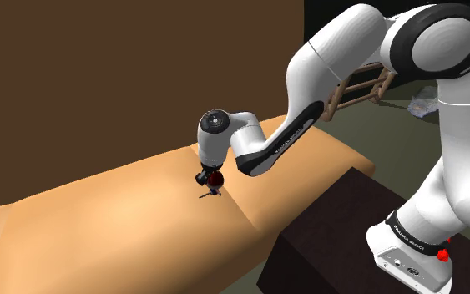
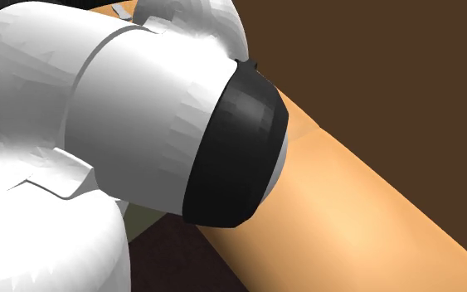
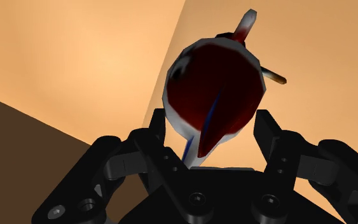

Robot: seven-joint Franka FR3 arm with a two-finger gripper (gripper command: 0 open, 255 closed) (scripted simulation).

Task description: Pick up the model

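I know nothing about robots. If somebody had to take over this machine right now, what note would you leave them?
Tool: open, with its fingers on either side of the dark red model, not clasping it yet.
Where: tool and model sit low over the tan surface, near the brown wall.
Done: the reach.
Left: the grasp, then the lift. I cannot tell whether the model is off the surface yet, so once it is held, raise it straight up slowly and check that it comes along.
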